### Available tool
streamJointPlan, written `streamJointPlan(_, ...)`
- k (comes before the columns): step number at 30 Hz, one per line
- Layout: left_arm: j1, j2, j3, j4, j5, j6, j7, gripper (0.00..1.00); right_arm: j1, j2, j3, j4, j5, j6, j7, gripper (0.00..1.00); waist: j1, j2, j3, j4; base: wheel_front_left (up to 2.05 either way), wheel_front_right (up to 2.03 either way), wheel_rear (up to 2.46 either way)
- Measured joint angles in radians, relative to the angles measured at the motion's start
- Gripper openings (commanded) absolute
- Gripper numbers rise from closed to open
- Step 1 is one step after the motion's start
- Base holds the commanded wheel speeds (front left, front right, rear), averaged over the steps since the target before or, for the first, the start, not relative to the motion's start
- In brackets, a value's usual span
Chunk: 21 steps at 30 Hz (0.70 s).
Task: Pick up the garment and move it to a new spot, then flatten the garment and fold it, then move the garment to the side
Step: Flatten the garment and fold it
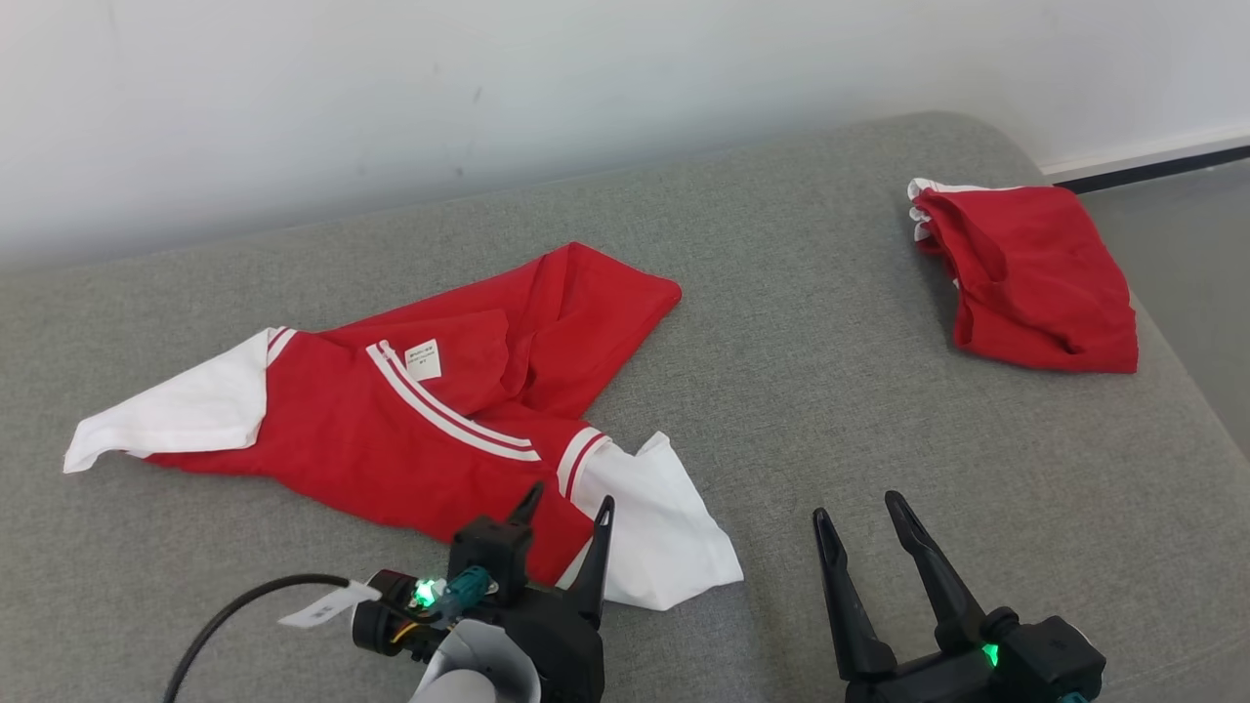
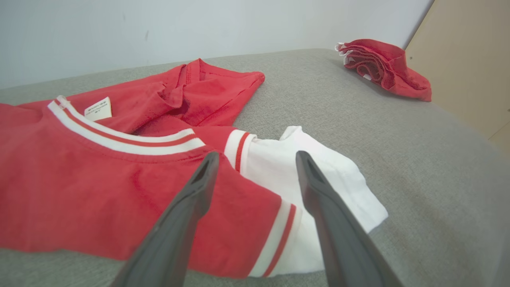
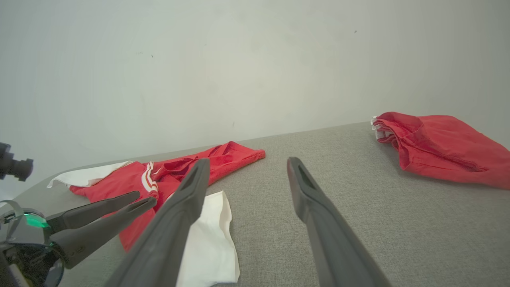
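Red cotton with white sleeves and a white-striped collar, the crumpled T-shirt (image 1: pixel 410 430) lies spread over the left half of the grey woven cushion (image 1: pixel 830 410), its label facing up. A second red garment (image 1: pixel 1035 278), folded into a bundle, sits near the cushion's far right corner. By the cushion's near edge the left gripper (image 1: pixel 569 496) is poised at the T-shirt's near sleeve, fingers spread and empty. The right gripper (image 1: pixel 857 507) stands over bare cushion, fingers likewise wide apart.

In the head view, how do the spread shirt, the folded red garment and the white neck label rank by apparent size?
1. spread shirt
2. folded red garment, which lies farther from the camera, so its true size is unsure
3. white neck label
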Motion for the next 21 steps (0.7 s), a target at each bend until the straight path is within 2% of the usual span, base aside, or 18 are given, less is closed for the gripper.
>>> streamJointPlan(10,-0.049,-0.022,-0.061,0.109,0.082,0.072,0.037,1.0,0.004,0.0,0.011,0.009,0.0,0.0,0.0,1.0,0.0,0.0,-0.015,-0.013,0.0,0.0,0.0)
streamJointPlan(19,-0.072,-0.032,-0.057,0.229,0.088,0.105,0.026,1.0,0.004,0.0,0.016,0.011,0.0,0.0,0.0,1.0,0.0,0.0,-0.021,-0.016,0.0,0.0,0.0)
streamJointPlan(20,-0.075,-0.032,-0.056,0.237,0.088,0.104,0.021,0.83,0.004,0.0,0.016,0.011,-0.001,0.0,0.0,1.0,0.0,0.0,-0.022,-0.015,0.0,0.0,0.0)
streamJointPlan(21,-0.077,-0.033,-0.054,0.244,0.084,0.1,0.016,0.27,0.005,0.0,0.015,0.012,-0.001,0.0,0.0,1.0,0.0,0.0,-0.024,-0.015,0.0,0.0,0.0)
